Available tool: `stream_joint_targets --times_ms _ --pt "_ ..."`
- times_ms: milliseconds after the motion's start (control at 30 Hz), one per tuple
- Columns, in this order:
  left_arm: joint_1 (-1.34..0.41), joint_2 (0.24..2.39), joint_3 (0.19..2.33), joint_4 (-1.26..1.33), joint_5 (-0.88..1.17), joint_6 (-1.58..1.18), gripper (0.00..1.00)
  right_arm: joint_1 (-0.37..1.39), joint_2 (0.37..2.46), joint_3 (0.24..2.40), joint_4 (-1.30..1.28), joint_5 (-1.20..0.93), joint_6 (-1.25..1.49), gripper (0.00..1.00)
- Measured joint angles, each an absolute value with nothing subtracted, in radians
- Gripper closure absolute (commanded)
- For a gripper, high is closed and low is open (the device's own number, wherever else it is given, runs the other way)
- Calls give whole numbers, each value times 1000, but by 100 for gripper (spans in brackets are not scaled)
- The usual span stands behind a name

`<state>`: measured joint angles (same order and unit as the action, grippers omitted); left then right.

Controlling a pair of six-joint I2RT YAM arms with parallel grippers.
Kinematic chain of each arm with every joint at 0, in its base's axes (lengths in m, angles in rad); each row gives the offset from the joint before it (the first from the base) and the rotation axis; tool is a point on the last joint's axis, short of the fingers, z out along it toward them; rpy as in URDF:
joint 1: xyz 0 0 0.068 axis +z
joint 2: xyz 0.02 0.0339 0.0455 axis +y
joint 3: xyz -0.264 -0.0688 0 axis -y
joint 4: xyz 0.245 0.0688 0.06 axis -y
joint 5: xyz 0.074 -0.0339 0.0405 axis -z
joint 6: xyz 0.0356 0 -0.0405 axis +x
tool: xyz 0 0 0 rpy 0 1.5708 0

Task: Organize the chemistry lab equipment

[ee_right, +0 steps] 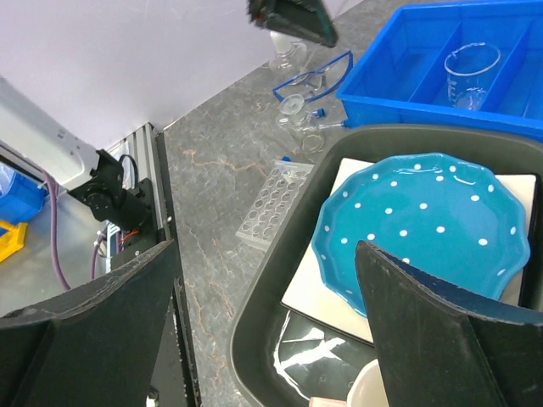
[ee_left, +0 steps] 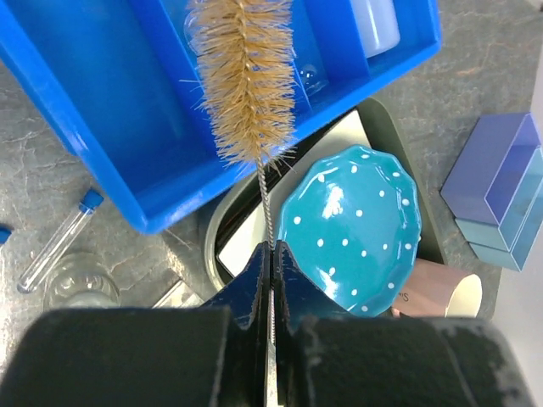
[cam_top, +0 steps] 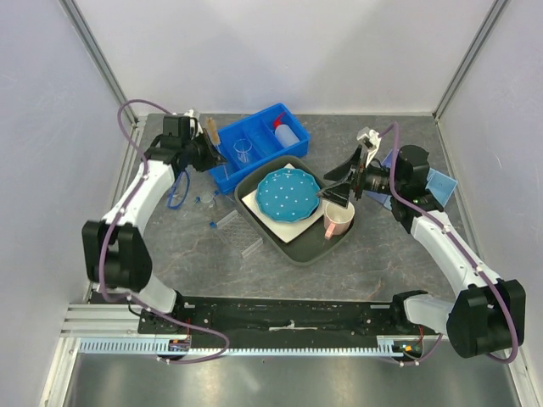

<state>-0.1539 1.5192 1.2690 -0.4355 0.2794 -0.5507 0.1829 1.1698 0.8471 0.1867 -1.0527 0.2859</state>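
Presently the left gripper (ee_left: pixel 270 264) is clamped tight on the twisted wire stem of a small tan-bristled brush (ee_left: pixel 246 76). The bristle head hangs over the left end of a blue plastic divided bin (ee_left: pixel 93 127) that sits near the far-left corner of the tabletop. Inside that bin a clear glass beaker (cam_top: pixel 243 151) stands in a middle compartment, and a white squeeze bottle with a red nozzle (cam_top: pixel 287 132) rests in the rightmost one. Toward the left edge, on the bare tabletop, sit blue-framed goggles (cam_top: pixel 177 192). A blue-capped glass vial (ee_left: pixel 59 242) lies on its side there, with a second clear beaker (ee_left: pixel 81 288) just beside it. One clear plastic rack lies nearer the front edge. At mid-table a dark grey tray (cam_top: pixel 310 253) holds a blue white-dotted plate (cam_top: pixel 287 195) on a white square plate (cam_top: pixel 253 202), and a pink mug (cam_top: pixel 338 222). The right gripper (cam_top: pixel 342 182) hovers above the tray's right side, near the mug, fingers spread wide with nothing between them.
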Motion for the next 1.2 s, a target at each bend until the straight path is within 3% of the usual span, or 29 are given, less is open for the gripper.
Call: stream_joint_targets --times_ms 233,467,967,1200 --pt "-108 1795 1523 -548 348 -512 98 183 1170 840 186 -1073 279 7" --pt "-100 1927 1594 -617 377 -510 95 183 1170 840 186 -1080 274 6" --pt "-88 1974 1608 -658 356 -510 82 183 1170 840 186 -1087 264 4" --pt "-85 1975 1608 -657 342 -510 67 183 1170 840 186 -1087 263 4"
